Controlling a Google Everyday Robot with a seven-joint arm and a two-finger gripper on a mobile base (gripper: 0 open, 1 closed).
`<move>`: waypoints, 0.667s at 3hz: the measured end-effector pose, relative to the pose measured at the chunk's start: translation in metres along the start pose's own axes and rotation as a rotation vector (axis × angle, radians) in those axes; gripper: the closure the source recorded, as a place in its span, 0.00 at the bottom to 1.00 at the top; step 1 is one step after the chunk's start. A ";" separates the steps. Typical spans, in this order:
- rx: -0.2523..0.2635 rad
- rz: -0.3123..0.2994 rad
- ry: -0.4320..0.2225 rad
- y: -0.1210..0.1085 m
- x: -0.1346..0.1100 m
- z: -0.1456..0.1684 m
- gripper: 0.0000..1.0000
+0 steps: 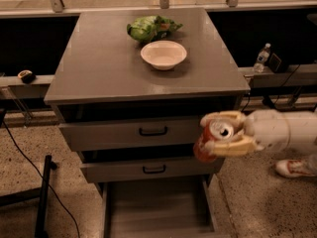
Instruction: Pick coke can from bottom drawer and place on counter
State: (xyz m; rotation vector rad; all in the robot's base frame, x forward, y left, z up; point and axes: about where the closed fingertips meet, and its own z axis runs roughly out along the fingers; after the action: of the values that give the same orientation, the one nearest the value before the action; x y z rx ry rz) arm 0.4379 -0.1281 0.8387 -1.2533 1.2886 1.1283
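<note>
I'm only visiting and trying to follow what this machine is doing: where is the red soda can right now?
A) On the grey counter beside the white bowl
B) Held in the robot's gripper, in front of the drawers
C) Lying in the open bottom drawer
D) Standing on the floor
B: the coke can is clamped in the gripper, off to the right in front of the drawers, lower than the counter and above the bottom drawer.

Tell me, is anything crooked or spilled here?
Nothing looks spilled. The small red soda can leans sideways, not upright. It is clamped in the cream-coloured end effector, in the air below the front right corner of the flat grey counter. The grey bottom drawer stands open.
</note>
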 end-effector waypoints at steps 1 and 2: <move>-0.015 0.015 0.012 -0.035 -0.057 -0.012 1.00; 0.026 0.062 0.012 -0.092 -0.095 -0.013 1.00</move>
State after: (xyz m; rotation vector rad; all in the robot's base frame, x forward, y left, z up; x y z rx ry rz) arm 0.5286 -0.1351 0.9353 -1.2095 1.3549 1.1456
